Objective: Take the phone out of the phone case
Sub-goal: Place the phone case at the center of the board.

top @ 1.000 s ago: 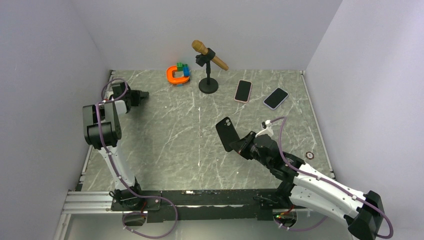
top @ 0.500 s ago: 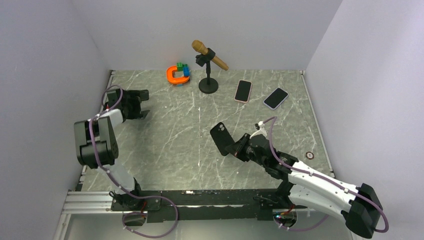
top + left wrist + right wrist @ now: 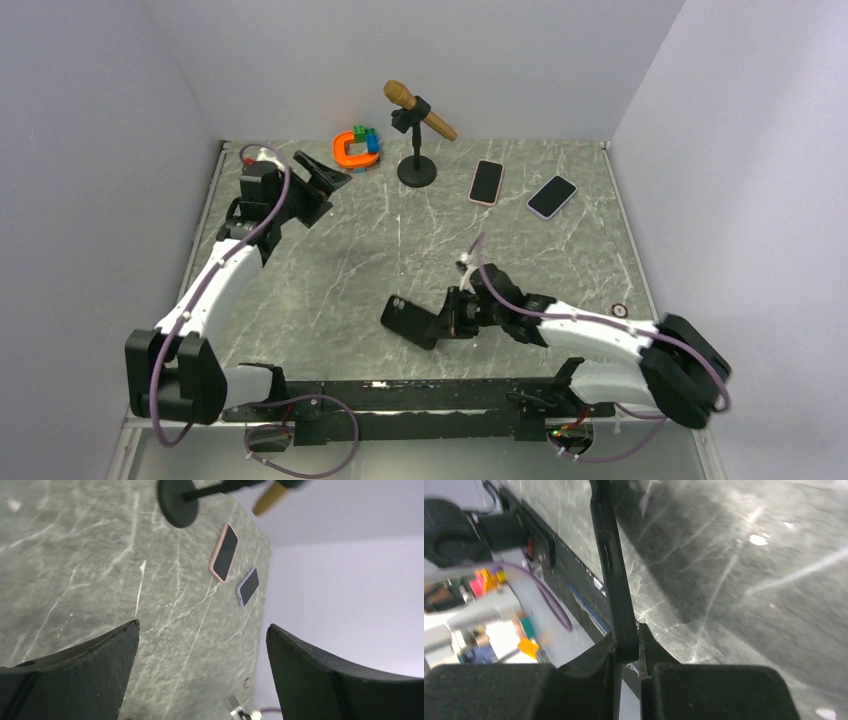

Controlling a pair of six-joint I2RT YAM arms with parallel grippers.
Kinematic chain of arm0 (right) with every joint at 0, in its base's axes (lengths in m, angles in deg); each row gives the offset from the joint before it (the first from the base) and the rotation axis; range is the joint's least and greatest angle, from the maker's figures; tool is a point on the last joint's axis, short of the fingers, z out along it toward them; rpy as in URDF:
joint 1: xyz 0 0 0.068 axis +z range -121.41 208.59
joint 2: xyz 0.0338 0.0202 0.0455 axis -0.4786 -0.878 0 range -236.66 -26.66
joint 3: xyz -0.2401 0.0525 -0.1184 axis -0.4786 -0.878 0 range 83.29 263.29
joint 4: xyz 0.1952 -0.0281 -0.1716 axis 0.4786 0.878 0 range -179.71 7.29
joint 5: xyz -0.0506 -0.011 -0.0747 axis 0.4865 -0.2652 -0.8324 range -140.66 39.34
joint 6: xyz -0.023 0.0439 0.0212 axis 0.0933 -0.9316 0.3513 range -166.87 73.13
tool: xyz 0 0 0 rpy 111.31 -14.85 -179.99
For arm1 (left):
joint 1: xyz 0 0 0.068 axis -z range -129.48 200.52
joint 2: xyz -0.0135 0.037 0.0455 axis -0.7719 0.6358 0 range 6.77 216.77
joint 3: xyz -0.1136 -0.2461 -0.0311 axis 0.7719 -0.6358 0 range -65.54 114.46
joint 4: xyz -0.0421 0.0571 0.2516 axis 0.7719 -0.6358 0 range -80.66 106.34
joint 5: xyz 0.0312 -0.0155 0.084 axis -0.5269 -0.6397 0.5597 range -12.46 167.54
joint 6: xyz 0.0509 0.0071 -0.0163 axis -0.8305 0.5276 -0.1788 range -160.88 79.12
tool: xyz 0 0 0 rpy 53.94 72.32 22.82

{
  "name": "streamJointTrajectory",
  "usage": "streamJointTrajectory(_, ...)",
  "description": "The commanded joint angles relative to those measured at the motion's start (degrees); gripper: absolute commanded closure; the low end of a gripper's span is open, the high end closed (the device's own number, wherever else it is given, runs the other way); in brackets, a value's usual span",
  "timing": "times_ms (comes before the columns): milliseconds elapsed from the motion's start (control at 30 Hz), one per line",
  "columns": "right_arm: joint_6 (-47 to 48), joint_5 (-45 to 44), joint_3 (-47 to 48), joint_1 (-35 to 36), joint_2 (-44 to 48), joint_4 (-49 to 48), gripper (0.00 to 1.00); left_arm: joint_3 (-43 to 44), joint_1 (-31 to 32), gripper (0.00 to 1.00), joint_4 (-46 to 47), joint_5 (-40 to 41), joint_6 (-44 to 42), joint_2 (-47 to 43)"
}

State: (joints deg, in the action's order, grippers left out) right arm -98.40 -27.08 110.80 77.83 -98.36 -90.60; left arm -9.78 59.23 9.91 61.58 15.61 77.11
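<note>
My right gripper is shut on a black cased phone and holds it by one end, low over the near middle of the table. In the right wrist view the phone stands edge-on between the fingers, running away from them. My left gripper is open and empty, raised over the back left of the table, far from the black phone. Its two dark fingers frame bare table in the left wrist view.
A pink-cased phone and a lilac-cased phone lie at the back right. A microphone on a round stand and an orange and blue toy sit at the back. A small ring lies at the right.
My right gripper carried the black phone down and toward the near left. My left arm drew back, its gripper swinging up and right.
</note>
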Motion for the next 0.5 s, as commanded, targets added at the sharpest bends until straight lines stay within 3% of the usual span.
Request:
streamJointTrajectory(0, 14.46, 16.45, 7.48, 0.58, -6.24, -2.06, 1.0, 2.55, 1.29, 0.01, -2.12, 4.71, -15.75, -4.6)
streamJointTrajectory(167, 24.89, 26.97, 17.04, 1.15, -16.88, 4.35, 1.0, 0.38, 1.58, 0.01, -2.01, 7.9, -19.87, -11.51)
streamJointTrajectory(367, 29.41, 29.36, 25.32, 3.66, -28.45, 8.97, 1.0, 1.04, -0.2, 0.0, -3.01, 8.25, -20.61, -13.66)
streamJointTrajectory(433, 27.97, 27.46, 25.78, 4.64, -29.62, 7.42, 0.87, 0.6, -1.85, 0.01, -2.25, 6.23, -19.19, -13.53)
streamJointTrajectory(467, 26.84, 25.52, 25.45, 4.8, -29.5, 6.88, 0.72, 0.12, -2.95, 0.01, -1.45, 4.94, -18.43, -13.41)
